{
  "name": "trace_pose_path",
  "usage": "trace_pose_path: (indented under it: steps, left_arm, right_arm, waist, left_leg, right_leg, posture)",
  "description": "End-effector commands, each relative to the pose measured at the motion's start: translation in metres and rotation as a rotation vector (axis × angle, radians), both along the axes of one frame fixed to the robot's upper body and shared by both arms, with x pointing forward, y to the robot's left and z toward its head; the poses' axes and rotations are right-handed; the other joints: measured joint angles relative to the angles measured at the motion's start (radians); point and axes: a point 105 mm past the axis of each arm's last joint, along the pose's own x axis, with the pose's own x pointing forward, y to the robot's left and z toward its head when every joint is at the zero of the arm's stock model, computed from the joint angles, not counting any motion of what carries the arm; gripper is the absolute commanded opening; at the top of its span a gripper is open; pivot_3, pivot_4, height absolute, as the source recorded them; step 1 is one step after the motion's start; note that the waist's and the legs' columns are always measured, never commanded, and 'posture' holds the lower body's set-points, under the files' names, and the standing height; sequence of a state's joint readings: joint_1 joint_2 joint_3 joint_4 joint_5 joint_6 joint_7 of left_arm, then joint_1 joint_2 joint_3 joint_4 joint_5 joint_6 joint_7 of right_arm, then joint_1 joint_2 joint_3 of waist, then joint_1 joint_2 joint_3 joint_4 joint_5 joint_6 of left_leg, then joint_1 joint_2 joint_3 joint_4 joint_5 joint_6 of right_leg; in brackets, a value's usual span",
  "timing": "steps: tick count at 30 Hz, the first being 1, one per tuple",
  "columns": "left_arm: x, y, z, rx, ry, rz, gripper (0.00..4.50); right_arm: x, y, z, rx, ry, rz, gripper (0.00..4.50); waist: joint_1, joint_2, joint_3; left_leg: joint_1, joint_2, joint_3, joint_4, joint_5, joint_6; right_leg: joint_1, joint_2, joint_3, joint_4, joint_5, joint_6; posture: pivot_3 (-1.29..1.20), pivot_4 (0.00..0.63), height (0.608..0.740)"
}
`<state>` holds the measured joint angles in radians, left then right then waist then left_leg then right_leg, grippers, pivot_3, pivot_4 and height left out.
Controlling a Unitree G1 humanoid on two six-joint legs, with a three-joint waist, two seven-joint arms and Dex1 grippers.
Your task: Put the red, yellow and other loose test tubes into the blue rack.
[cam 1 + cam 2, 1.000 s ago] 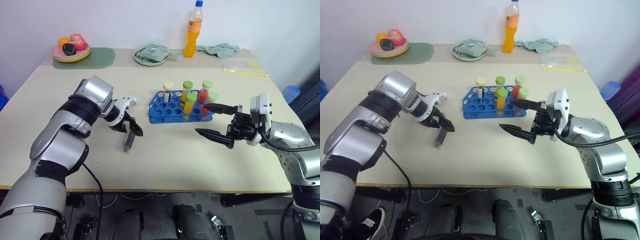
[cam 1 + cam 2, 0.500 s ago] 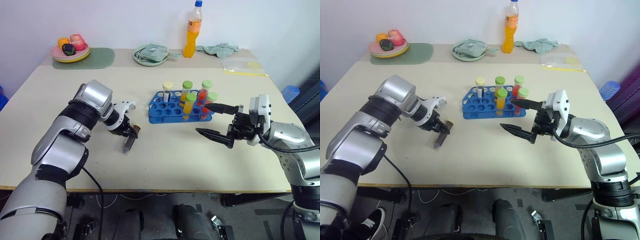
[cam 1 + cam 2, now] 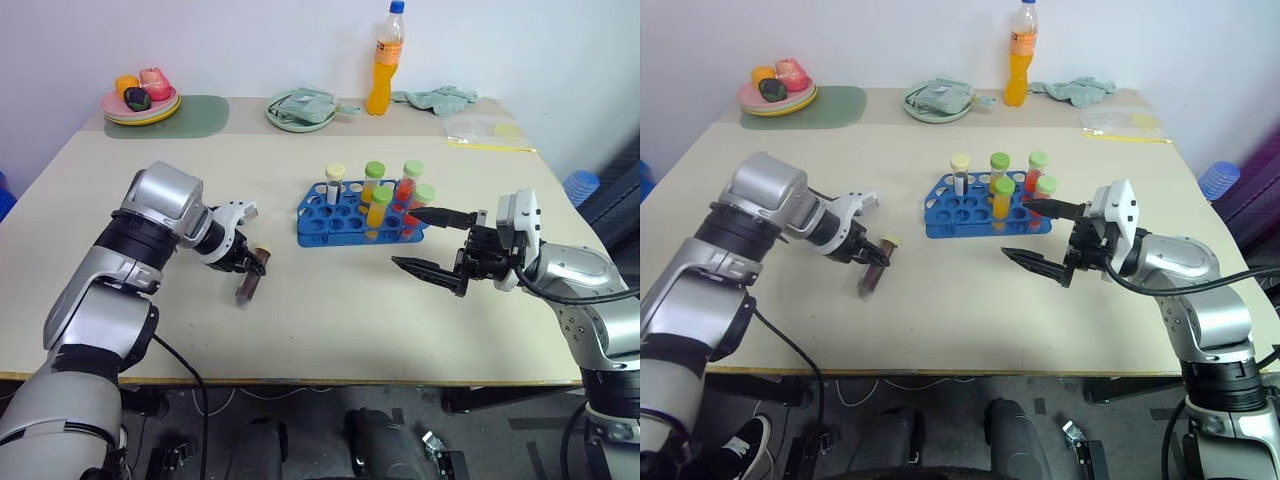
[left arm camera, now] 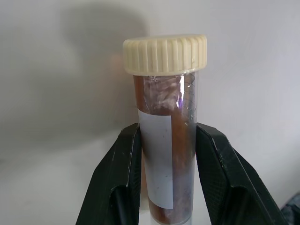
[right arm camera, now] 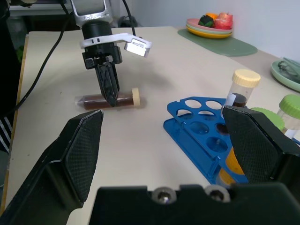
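On the desk (image 3: 330, 300), the left gripper (image 3: 250, 268), left of the blue rack (image 3: 358, 213), has its fingers clenched on the brown tube (image 4: 165, 154). The right gripper (image 3: 432, 243) waits with fingers spread. The tube should be stood upright before insertion. Its lower end is visible.

Illumination is bright, even and diffuse, with no strong directional source. The table (image 3: 330, 330) carries only soft, short shadows beneath the blue rack (image 3: 350, 225) and the arms. In the left wrist view a broad, blurred shadow lies behind the dark tube (image 4: 164, 140), whose clear wall shows a small glare streak. The right gripper (image 5: 173, 154) fingers (image 5: 82, 154) appear slightly soft at close range. Head views are sharp.
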<state>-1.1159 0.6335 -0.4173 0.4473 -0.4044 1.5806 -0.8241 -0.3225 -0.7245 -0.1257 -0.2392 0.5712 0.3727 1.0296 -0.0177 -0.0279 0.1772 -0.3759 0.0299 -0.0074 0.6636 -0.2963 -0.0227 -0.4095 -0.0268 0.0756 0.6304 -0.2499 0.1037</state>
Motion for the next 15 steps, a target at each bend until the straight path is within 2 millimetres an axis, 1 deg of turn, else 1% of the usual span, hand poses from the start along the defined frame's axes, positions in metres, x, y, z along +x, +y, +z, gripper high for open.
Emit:
trace_pose_path:
  steps: [1,2,3,5,7,8,10,11,12,14,15]
  left_arm:
    - [0.022,-0.002,0.039,-0.024,-0.315,-0.071,1.66]
    - [0.028,-0.002,0.046,-0.03,-0.394,-0.081,1.66]
    - [0.032,-0.001,0.052,-0.008,-0.501,-0.142,1.66]
    - [0.037,-0.009,0.066,-0.068,-0.696,-0.226,1.66]
    - [0.04,-0.01,0.072,-0.085,-0.792,-0.253,1.66]
    - [0.04,-0.01,0.072,-0.077,-0.81,-0.271,1.66]
    - [0.037,-0.024,0.086,-0.186,-0.936,-0.34,1.66]
    - [0.035,-0.032,0.096,-0.246,-1.053,-0.374,1.66]
    - [0.034,-0.036,0.101,-0.278,-1.135,-0.389,1.66]
    - [0.037,-0.037,0.109,-0.298,-1.319,-0.363,1.66]
    - [0.037,-0.038,0.107,-0.277,-1.392,-0.368,1.66]
  right_arm:
    - [-0.001,0.0,0.009,0.004,-0.046,0.007,4.5]
    - [-0.001,-0.001,0.009,0.004,-0.047,0.006,4.5]
    - [-0.001,-0.002,0.009,0.005,-0.046,0.001,4.5]
    - [-0.001,-0.004,0.009,0.005,-0.046,-0.007,4.5]
    - [-0.001,-0.006,0.008,-0.001,-0.045,-0.013,4.5]
    - [-0.001,-0.008,0.007,-0.007,-0.045,-0.013,4.5]
    - [-0.001,-0.011,0.008,-0.019,-0.044,-0.011,4.5]
    - [0.0,-0.012,0.01,-0.024,-0.049,-0.015,4.5]
    - [0.001,-0.014,0.011,-0.024,-0.052,-0.019,4.5]
    - [0.003,-0.014,0.013,-0.022,-0.061,-0.029,4.5]
    - [0.003,-0.014,0.013,-0.019,-0.062,-0.033,4.5]
  waist:
    - [0.001,0.0,0.0]
    - [0.003,0.0,0.0]
    - [0.004,0.0,0.0]
    - [0.004,0.0,0.0]
    - [0.005,0.0,0.0]
    - [0.006,0.0,0.0]
    - [0.006,0.0,0.0]
    - [0.007,0.001,0.0]
    - [0.009,0.001,0.0]
    - [0.01,0.001,0.0]
    - [0.01,0.001,0.0]
  left_leg:
    - [0.0,0.0,0.0,0.0,0.0,0.0]
    - [0.0,0.0,0.0,0.0,0.0,0.0]
    - [0.0,0.0,0.0,0.0,0.0,0.0]
    - [0.0,0.0,0.0,0.0,0.0,0.0]
    - [0.001,0.0,0.001,0.0,0.0,-0.001]
    - [0.0,0.0,0.001,0.0,0.0,-0.001]
    - [0.0,0.0,0.001,0.0,0.0,-0.001]
    - [0.0,0.0,0.001,0.0,0.0,-0.001]
    - [0.0,0.0,0.001,0.0,0.0,-0.001]
    - [0.0,0.0,0.001,0.001,0.0,-0.001]
    - [0.0,0.0,0.001,0.001,0.0,-0.001]
  right_leg:
    - [0.0,0.0,0.0,0.0,0.0,0.0]
    - [0.0,0.0,0.0,0.0,0.0,0.0]
    - [0.0,-0.001,0.0,0.0,0.0,0.0]
    - [0.0,-0.001,0.0,0.0,0.0,0.0]
    - [0.0,-0.002,0.0,0.0,0.0,0.0]
    - [0.0,-0.001,0.0,0.0,0.0,0.0]
    - [0.0,-0.001,0.0,0.0,0.0,0.0]
    - [0.0,-0.001,0.0,0.0,0.0,0.0]
    - [0.001,-0.002,0.0,-0.001,0.0,0.0]
    - [0.001,-0.002,0.0,-0.001,0.0,0.0]
    - [0.001,-0.002,0.0,-0.001,0.0,0.0]
  posture:
    - [0.0,0.15,0.74]
    - [0.0,0.15,0.74]
    - [0.0,0.15,0.74]
    - [0.0,0.15,0.74]
    - [0.0,0.15,0.74]
    - [0.0,0.15,0.74]
    - [0.0,0.15,0.74]
    - [0.0,0.15,0.74]
    - [0.0,0.15,0.74]
    - [0.0,0.15,0.74]
    - [0.0,0.15,0.74]
